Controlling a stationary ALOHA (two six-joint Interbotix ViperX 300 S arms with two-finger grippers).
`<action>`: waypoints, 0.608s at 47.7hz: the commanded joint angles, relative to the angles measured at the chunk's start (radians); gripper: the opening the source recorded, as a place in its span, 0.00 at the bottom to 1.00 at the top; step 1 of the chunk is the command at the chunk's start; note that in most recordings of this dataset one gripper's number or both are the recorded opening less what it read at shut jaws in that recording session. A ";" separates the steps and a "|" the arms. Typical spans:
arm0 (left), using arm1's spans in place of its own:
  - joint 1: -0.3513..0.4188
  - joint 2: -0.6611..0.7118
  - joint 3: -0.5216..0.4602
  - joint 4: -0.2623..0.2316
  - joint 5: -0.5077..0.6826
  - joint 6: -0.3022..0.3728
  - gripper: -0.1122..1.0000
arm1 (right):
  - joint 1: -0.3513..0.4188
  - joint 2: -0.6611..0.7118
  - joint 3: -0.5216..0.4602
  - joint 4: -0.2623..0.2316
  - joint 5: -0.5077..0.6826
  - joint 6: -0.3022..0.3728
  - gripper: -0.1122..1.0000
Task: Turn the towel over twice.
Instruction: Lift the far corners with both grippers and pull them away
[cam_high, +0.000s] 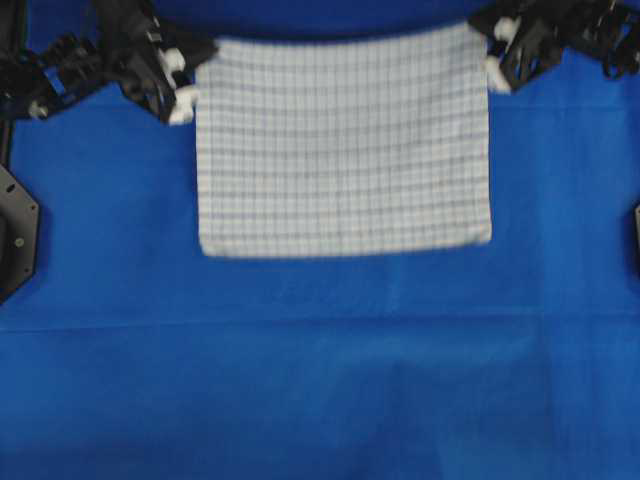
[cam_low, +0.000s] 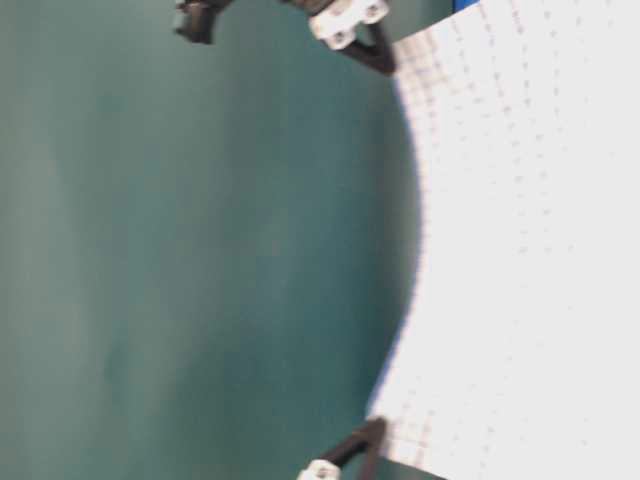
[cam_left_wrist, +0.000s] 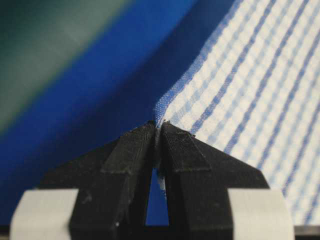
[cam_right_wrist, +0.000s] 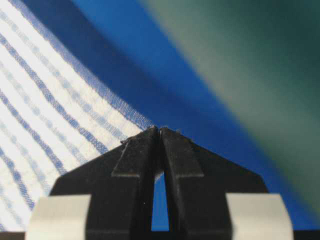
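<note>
— What lies under me here?

— A plain, bright blue table sheet (cam_high: 320, 380) of cloth, spread flat beneath me. A faint crease runs across it from side to side.

— And beyond the sheet's edge?

— From my wrists I see a dull, dark green wall (cam_right_wrist: 260, 65), smooth and blurred. The table-level view gives me that same green surface (cam_low: 200, 250).

— How is the light?

— Even and soft, with no hard shadows on the blue sheet.

One camera looks straight down on the surface (cam_high: 320, 380), another sits close at surface level turned sideways, and each wrist camera peers past its hand at the shared towel (cam_high: 343, 140).
</note>
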 joint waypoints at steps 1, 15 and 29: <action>0.038 -0.074 -0.037 -0.003 0.009 0.000 0.13 | -0.028 -0.048 -0.054 -0.003 0.021 -0.017 0.15; 0.126 -0.209 -0.086 -0.003 0.031 0.055 0.13 | -0.058 -0.114 -0.169 -0.003 0.094 -0.084 0.15; 0.095 -0.247 -0.071 -0.003 -0.081 0.074 0.13 | -0.051 -0.232 -0.249 -0.009 0.230 -0.123 0.15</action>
